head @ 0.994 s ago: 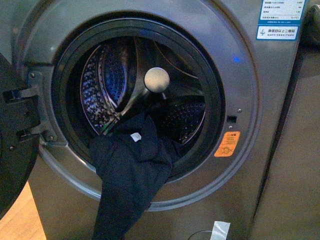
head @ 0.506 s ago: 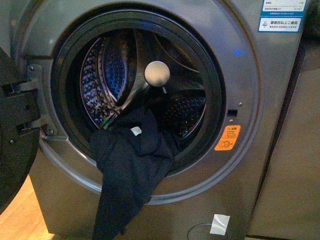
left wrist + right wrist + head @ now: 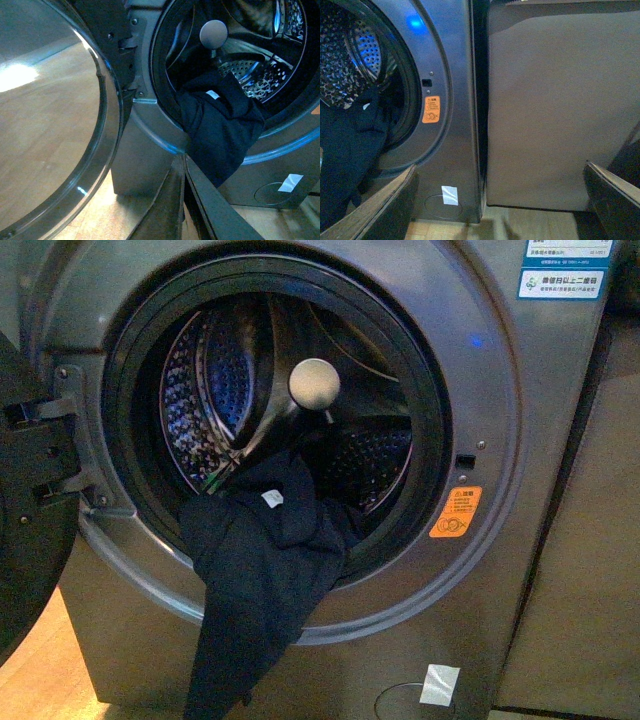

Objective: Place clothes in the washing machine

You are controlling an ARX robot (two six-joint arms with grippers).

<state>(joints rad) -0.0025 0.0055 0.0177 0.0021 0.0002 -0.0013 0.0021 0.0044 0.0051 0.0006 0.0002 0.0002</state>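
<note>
Wood floor (image 3: 45, 150) | clothes (image 3: 262, 570) draped over washing machine (image 3: 500, 440) rim | left end effector (image 3: 184, 200) closed, right (image 3: 500, 205) open

The dark navy clothes (image 3: 262, 575) drape over the lower rim of the porthole, half inside the drum and half hanging down the front, with a small white label facing out. The grey washing machine (image 3: 500, 440) stands with its door swung open.

Left fingers (image 3: 200, 210) dark, flat, tapered; right fingers (image 3: 385, 210) dark, pale-edged.
</note>
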